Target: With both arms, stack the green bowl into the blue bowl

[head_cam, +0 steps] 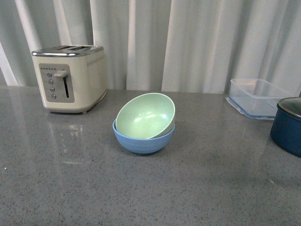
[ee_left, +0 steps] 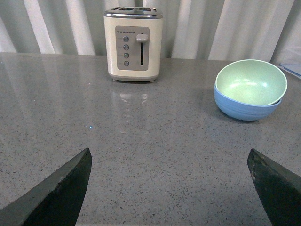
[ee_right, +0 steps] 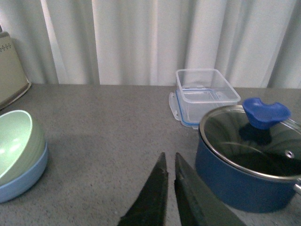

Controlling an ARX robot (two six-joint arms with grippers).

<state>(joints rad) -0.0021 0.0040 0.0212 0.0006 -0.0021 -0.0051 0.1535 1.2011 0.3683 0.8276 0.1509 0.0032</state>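
The green bowl [head_cam: 146,116] sits tilted inside the blue bowl [head_cam: 143,139] at the middle of the grey counter. Both also show in the left wrist view, green bowl [ee_left: 249,84] in blue bowl [ee_left: 244,107], and in the right wrist view, green bowl [ee_right: 16,143] in blue bowl [ee_right: 21,176]. Neither arm shows in the front view. My left gripper [ee_left: 169,162] is open and empty, well back from the bowls. My right gripper [ee_right: 169,164] is shut and empty, off to the side of the bowls next to the navy pot.
A cream toaster [head_cam: 70,77] stands at the back left. A clear plastic container [head_cam: 258,96] sits at the back right. A dark navy pot [ee_right: 247,160] with a glass lid and blue knob stands by the right gripper. White curtains hang behind the counter.
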